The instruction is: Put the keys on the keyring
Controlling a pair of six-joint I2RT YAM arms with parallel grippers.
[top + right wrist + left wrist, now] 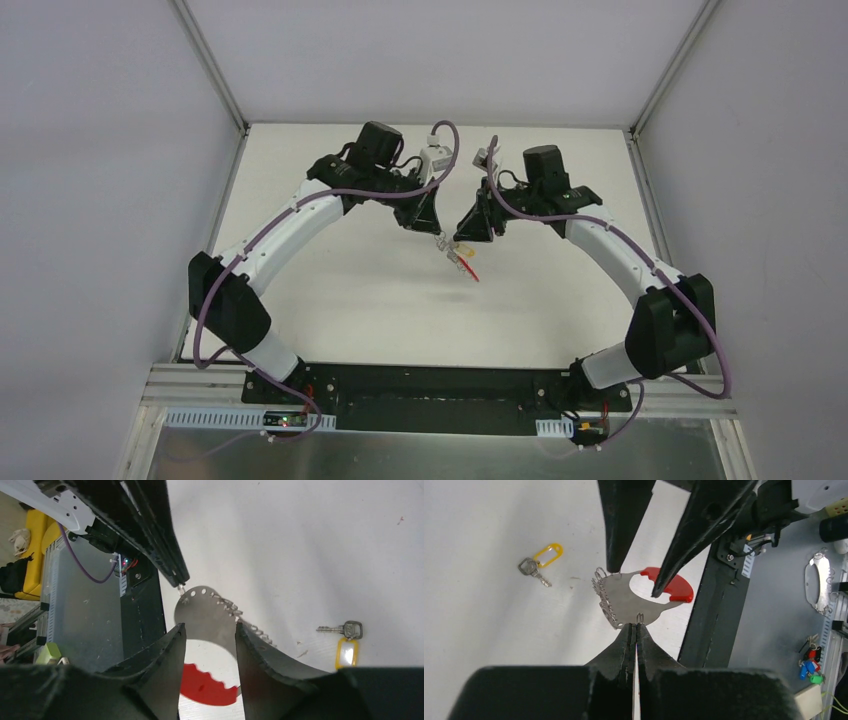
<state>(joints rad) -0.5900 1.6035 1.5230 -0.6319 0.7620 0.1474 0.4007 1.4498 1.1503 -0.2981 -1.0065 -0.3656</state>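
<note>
The white table is level. One small grey key with a yellow plastic tag lies flat on it.

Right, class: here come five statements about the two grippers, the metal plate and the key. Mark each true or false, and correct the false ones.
1. The left gripper is shut on the edge of the plate. True.
2. The key hangs from the plate. False: it lies on the table, apart from the plate.
3. The right gripper has its fingers apart, with the plate between them. True.
4. The plate's grip is blue. False: it is red.
5. The key carries a yellow tag. True.
</note>
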